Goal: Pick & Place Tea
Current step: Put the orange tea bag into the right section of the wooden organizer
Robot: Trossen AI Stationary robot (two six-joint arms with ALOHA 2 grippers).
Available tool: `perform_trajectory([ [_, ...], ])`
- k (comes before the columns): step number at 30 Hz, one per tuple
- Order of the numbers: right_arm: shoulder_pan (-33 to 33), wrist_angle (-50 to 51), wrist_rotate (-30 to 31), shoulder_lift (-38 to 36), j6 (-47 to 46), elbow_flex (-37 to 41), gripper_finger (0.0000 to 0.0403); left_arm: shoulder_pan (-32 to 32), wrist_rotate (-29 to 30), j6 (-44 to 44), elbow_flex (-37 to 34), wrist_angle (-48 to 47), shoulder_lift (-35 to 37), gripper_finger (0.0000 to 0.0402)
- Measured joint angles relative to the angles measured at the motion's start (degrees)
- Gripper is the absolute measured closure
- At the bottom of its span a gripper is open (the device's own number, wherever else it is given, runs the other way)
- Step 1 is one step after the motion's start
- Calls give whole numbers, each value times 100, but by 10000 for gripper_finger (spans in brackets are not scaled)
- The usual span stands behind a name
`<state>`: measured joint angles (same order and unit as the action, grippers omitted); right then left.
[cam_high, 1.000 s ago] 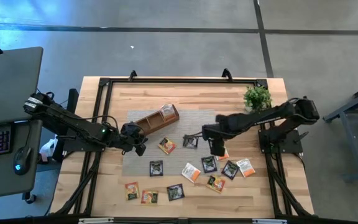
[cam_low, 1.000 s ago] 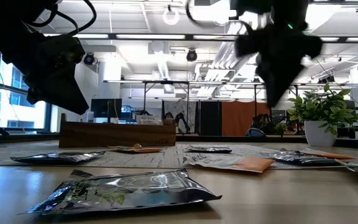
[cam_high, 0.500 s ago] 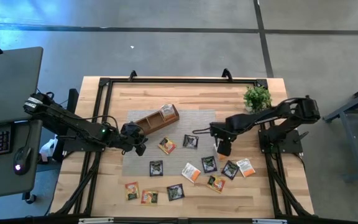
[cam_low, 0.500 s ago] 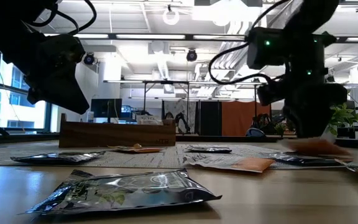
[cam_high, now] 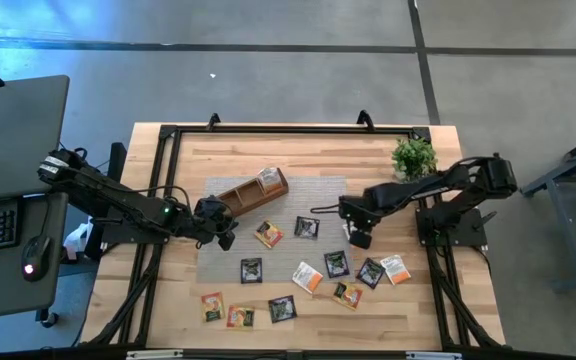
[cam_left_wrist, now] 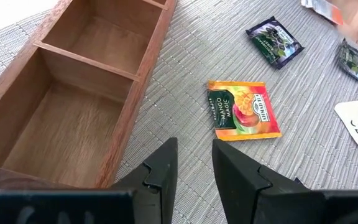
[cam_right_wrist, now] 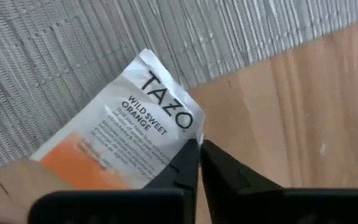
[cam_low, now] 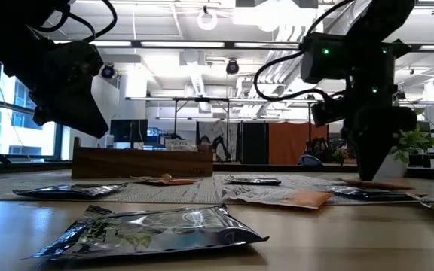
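The tabletop carried a grey woven mat at its middle, and everything else is placed here from the long wooden tray, which lay aslant on the mat's far left part, its open compartments turned up, apparently to receive the tea. The potted plant stood well to the right of the tray by the far right corner, out of the working area. The left arm waited just to the left of the tray, its left pincer hanging over the mat beside the tray's wall with its fingers a little apart and nothing between them, seemingly idle. A yellow-red sachet lay flat on the mat just beyond it. The right pincer was down at the mat's right edge, well right of the tray, clenched on the corner of the white-and-orange sachet, which lay half on the mat and half on bare wood; an overhanging corner probably offers the easiest purchase. The remaining sachets lay scattered nearer the front edge, right of and below the tray. From above, the right arm hid the grasped sachet, and most labels were too small to read.
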<state>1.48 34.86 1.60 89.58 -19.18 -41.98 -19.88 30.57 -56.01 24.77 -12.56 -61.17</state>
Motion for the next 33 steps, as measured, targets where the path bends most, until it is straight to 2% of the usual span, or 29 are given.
perform_trajectory([
  [3,-14,-61,315,27,396,-440,382,0,0,7,0,2,0,302],
  [6,-14,-466,1000,-13,902,-1006,386,0,2,20,0,2,0,302],
  [10,-10,-2486,2640,-11,1975,-1306,398,0,5,22,0,3,0,302],
  [12,49,-3992,2932,-6,2807,-1271,395,0,5,22,0,2,0,302],
  [15,238,-5573,2276,115,3574,-1190,400,0,6,22,0,2,0,302],
  [17,387,-6008,1724,276,3591,-1190,399,0,3,22,0,4,0,302],
  [19,521,-6028,1486,485,3575,-1208,400,0,5,22,0,1,0,302],
  [22,690,-6077,1437,880,3585,-1223,401,0,48,24,0,1,0,302],
  [28,907,-6908,1038,1609,3465,-1232,402,0,158,24,0,2,0,302],
  [33,1020,-7086,801,1815,3396,-1233,402,0,171,24,0,2,0,302],
])
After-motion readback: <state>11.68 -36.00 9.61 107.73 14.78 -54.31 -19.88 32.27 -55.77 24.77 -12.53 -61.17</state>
